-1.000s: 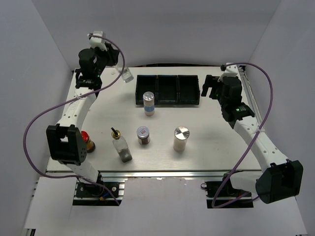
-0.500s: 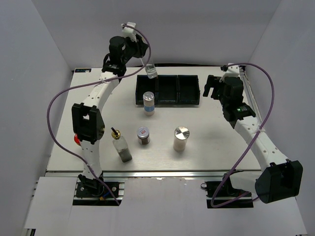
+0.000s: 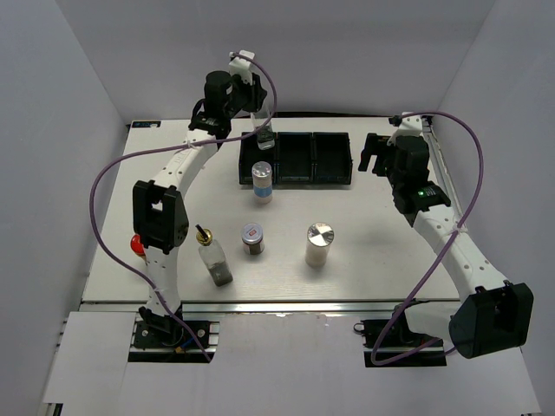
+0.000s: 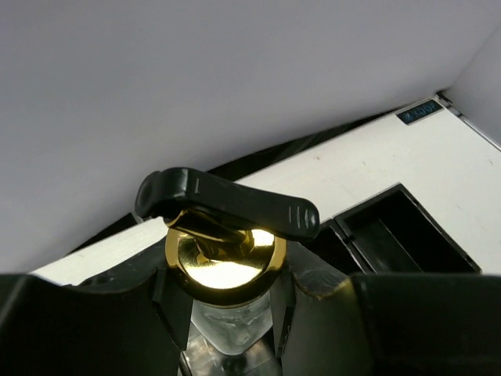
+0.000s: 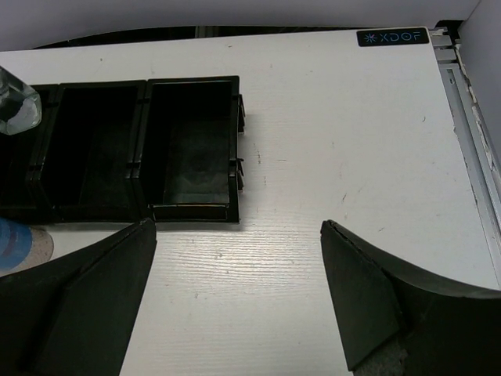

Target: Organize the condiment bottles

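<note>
Red-capped jar (image 3: 134,245) — mostly hidden.

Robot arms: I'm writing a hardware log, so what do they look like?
Both the left arm and right arm have white links, boxy black joint housings and a looping purple cable. The right one shows a small green light. Its fingers are black wedges.

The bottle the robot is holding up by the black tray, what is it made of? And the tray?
The cruet looks like clear glass: you can see through its body. Its pourer cap looks like shiny gold metal, with a matte black lever, likely plastic. The tray looks like black plastic: dull, moulded walls.
</note>
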`<state>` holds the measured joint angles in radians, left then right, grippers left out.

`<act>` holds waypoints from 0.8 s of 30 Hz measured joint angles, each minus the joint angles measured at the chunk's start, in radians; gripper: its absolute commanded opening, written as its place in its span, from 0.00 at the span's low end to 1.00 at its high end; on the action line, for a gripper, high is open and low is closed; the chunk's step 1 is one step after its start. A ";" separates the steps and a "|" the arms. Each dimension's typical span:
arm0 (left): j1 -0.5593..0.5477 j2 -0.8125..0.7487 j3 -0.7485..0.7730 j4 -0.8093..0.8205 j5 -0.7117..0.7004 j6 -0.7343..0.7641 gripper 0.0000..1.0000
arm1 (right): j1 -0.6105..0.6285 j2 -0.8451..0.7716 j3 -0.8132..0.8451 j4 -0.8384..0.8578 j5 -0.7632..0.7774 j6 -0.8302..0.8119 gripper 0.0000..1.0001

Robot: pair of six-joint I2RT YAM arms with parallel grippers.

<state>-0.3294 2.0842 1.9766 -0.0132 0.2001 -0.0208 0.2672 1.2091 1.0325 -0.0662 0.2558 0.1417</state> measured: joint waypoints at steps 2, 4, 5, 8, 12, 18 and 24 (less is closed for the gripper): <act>0.001 0.000 -0.010 0.008 -0.013 0.017 0.00 | -0.001 0.000 0.000 0.000 0.000 -0.002 0.89; 0.001 0.000 -0.018 0.014 -0.032 0.037 0.00 | -0.004 0.000 0.000 -0.002 0.000 -0.004 0.89; 0.002 0.000 -0.021 0.014 -0.037 0.044 0.00 | -0.005 0.000 0.000 -0.003 0.001 -0.005 0.89; 0.002 0.006 -0.023 0.013 -0.043 0.060 0.00 | -0.006 0.000 0.000 -0.006 0.005 -0.011 0.89; 0.002 0.024 -0.023 0.028 -0.043 0.066 0.00 | -0.006 0.005 0.000 -0.008 0.010 -0.018 0.89; 0.002 0.039 -0.072 0.074 -0.052 0.074 0.17 | -0.012 0.010 0.000 -0.010 0.018 -0.022 0.89; 0.002 0.039 -0.147 0.127 -0.062 0.100 0.40 | -0.013 0.010 0.000 -0.014 0.023 -0.031 0.90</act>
<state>-0.3275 2.1235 1.8294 0.1139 0.1379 0.0788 0.2546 1.2190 1.0325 -0.0799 0.2790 0.1112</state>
